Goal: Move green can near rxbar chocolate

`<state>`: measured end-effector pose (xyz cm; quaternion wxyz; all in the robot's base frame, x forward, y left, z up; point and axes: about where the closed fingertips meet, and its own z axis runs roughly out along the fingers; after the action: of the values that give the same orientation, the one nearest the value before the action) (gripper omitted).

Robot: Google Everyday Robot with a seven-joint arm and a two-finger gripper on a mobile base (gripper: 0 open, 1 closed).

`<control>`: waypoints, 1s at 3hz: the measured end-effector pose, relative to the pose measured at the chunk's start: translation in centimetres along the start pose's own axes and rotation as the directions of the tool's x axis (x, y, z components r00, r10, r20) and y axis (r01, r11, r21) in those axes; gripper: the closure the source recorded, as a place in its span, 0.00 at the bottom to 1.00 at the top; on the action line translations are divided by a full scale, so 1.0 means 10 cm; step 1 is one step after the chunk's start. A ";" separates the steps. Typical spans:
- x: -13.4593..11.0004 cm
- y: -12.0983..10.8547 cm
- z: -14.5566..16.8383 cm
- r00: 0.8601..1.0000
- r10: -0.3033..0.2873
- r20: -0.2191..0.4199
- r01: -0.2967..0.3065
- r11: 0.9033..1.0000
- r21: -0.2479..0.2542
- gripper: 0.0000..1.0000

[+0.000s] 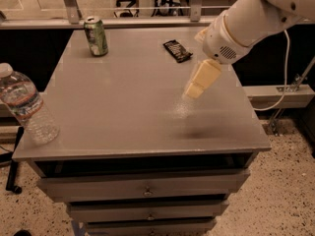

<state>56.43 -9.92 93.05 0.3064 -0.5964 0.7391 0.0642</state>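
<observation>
The green can (96, 36) stands upright at the far left of the grey tabletop (133, 102). The rxbar chocolate (177, 50), a flat dark wrapper, lies at the far middle-right of the top. My gripper (197, 85) hangs from the white arm (246, 21) that reaches in from the upper right. It is above the right-middle of the table, in front of the bar and far right of the can. It holds nothing that I can see.
A clear plastic water bottle (27, 107) stands at the front left corner. Drawers (147, 191) sit below the top. A rail and window frame (147, 9) run behind the table. A cable (285, 73) hangs at the right.
</observation>
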 end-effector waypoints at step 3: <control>-0.76 -0.63 0.41 0.974 -0.004 0.226 -0.022 0.993 0.112 0.00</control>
<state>64.55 -3.46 95.50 0.4217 -0.5636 0.7045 0.0909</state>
